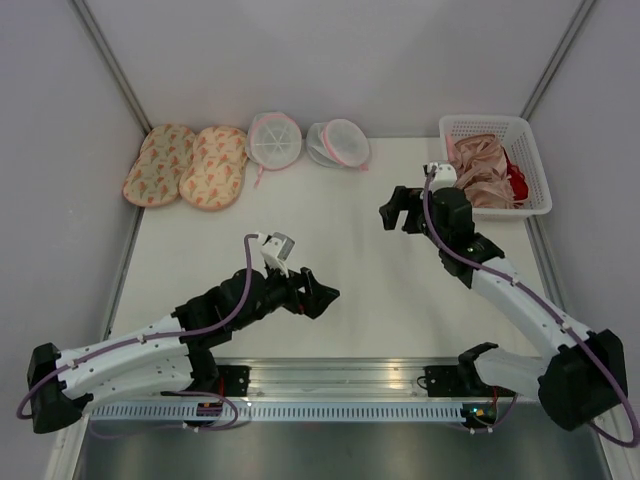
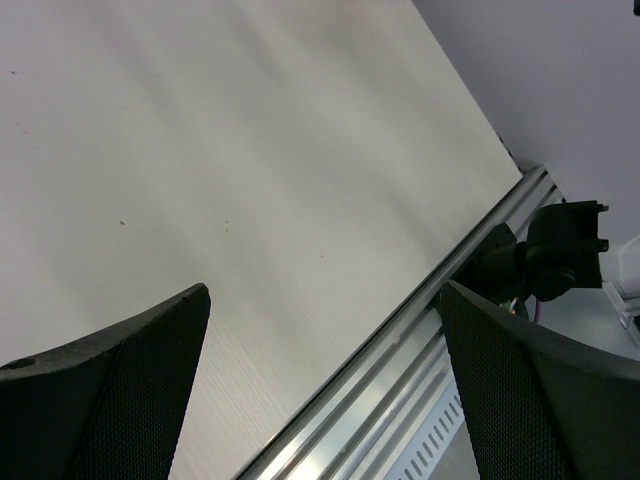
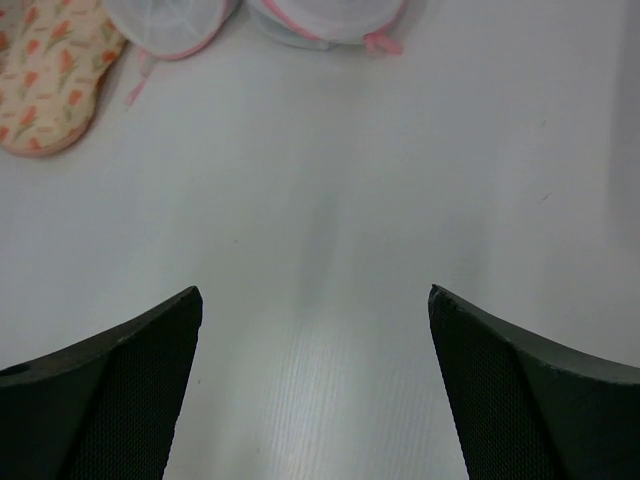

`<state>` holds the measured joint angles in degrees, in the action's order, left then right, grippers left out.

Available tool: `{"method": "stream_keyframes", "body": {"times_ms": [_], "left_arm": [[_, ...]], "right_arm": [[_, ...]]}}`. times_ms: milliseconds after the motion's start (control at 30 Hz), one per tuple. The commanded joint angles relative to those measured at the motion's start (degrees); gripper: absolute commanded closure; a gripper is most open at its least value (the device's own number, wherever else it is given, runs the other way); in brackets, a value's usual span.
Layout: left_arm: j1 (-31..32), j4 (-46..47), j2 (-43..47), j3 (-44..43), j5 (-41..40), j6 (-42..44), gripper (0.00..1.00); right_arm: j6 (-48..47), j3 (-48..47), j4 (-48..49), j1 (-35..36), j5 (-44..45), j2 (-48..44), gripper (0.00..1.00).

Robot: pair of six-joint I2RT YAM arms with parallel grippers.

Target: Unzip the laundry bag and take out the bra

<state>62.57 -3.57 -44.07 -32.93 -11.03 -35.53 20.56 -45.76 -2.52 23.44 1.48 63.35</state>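
The laundry bag (image 1: 339,143), a round domed white mesh pouch with pink edging, lies zipped at the back of the table. Its lower edge shows at the top of the right wrist view (image 3: 325,18). No black bra shows; only a greyish shade shows through the mesh. My right gripper (image 1: 397,212) is open and empty above the table, in front and to the right of the bag, with bare table between its fingers (image 3: 315,290). My left gripper (image 1: 318,293) is open and empty near the front middle, far from the bag, over the open table.
A round pouch with white spoke ribs (image 1: 274,138) lies left of the bag. Two floral pads (image 1: 186,166) lie at the back left. A white basket (image 1: 538,170) at the back right holds beige-pink garments and a red one. A metal rail (image 2: 400,380) runs along the front edge.
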Motion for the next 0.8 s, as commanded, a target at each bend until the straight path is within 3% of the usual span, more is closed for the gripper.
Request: {"method": "stream_keyframes", "body": {"times_ms": [0,67,200,533,767], "left_arm": [[-1.4,3.2,-1.4,0.2,-0.1,-0.4,0.0],[-1.6,3.2,-1.5,1.1,0.9,-1.4,0.0],[-1.7,5.1,0.0,2.5,1.0,-2.5,0.0],[-1.8,1.7,8.0,6.2,-2.4,-5.3,0.0],[-1.9,0.6,13.4,9.1,-3.6,-7.7,0.0]], "right_arm": [[-2.9,-7.7,3.2,0.0,12.7,8.6,0.02],[-6.2,-14.3,1.2,0.0,18.9,16.9,0.02],[-12.1,-20.0,6.6,0.0,24.2,26.8,0.02],[-19.1,-37.5,15.8,-0.6,11.0,49.6,0.02],[-23.8,-51.7,15.5,-0.2,4.2,61.4,0.02]]}}
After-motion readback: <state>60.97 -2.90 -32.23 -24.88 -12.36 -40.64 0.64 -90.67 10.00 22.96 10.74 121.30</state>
